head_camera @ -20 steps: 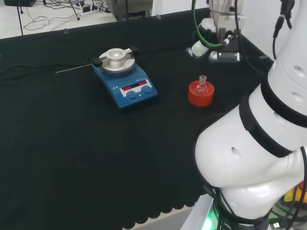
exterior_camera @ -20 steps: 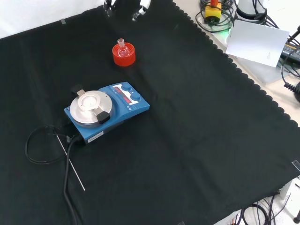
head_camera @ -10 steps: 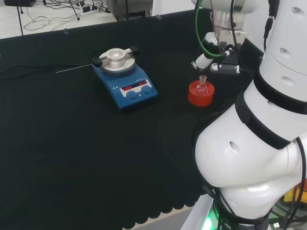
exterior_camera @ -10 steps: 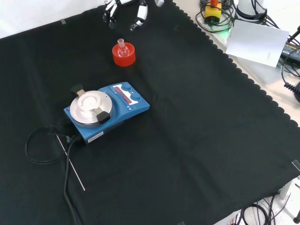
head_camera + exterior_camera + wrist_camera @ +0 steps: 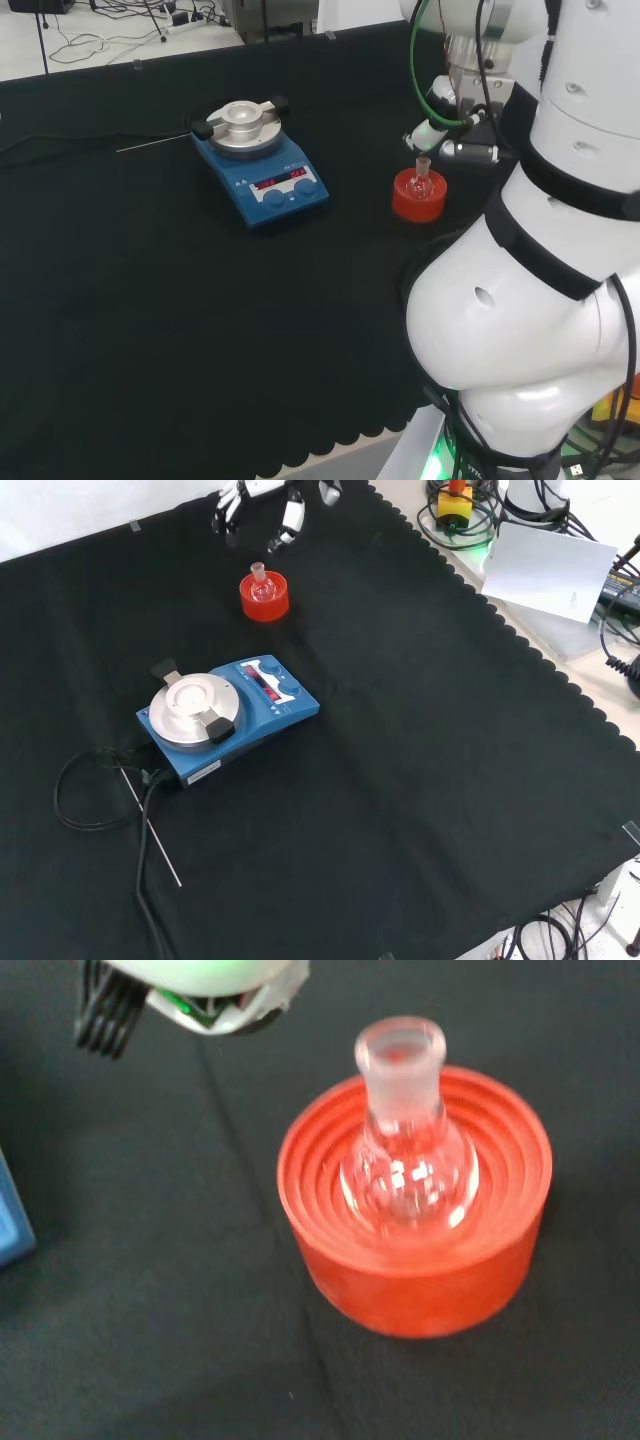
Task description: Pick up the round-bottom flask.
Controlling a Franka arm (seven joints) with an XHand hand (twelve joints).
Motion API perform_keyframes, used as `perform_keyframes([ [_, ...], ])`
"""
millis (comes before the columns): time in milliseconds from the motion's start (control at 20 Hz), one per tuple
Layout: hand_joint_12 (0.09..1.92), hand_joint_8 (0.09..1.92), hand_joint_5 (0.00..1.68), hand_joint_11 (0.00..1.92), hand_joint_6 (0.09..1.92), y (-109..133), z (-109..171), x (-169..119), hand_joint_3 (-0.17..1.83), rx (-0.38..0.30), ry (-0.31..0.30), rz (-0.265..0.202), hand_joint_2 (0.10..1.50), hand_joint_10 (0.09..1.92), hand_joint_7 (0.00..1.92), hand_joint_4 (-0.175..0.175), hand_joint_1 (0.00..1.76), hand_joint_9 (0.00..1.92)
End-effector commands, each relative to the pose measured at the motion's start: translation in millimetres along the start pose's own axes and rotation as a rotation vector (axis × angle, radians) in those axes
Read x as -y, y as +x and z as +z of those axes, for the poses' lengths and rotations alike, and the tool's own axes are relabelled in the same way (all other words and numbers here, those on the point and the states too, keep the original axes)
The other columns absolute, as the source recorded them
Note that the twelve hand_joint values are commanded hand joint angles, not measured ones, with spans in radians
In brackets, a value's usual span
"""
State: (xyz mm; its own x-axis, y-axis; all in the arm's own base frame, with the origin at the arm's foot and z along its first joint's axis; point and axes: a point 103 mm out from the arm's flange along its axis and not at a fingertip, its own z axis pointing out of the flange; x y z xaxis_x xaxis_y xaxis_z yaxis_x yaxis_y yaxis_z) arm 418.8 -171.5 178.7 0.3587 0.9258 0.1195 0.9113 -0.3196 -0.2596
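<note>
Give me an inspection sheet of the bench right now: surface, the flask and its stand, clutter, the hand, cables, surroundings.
Surface: black cloth, scalloped edge, bare over most of it.
Flask: clear flask upright in the red stand, neck up, untouched; contents cannot be told.
Clutter: blue hotplate with a round metal top; a thin rod lies on the cloth beside it.
Hand: the hand hovers just beyond the flask in the front view, fingers relaxed and spread, holding nothing.
Cables: a black cable loops from the hotplate; green and black cables run along the arm.
Surroundings: white sheet and cable coils off the cloth's edge.
</note>
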Motion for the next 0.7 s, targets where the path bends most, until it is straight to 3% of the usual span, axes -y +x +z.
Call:
perform_keyframes([
  [50, 1.38, 0.69, 0.62, 0.24, 0.63, -5.0, 34.0, -23.1, 0.73, -0.015, 0.017, 0.002, 0.61, 0.68, 0.31, -0.066, 0.92, 0.49],
  [700, 1.37, 0.70, 0.67, 0.28, 0.68, -14.1, 42.7, -21.0, 0.73, -0.008, -0.007, 0.007, 0.60, 0.68, 0.34, -0.074, 0.93, 0.52],
])
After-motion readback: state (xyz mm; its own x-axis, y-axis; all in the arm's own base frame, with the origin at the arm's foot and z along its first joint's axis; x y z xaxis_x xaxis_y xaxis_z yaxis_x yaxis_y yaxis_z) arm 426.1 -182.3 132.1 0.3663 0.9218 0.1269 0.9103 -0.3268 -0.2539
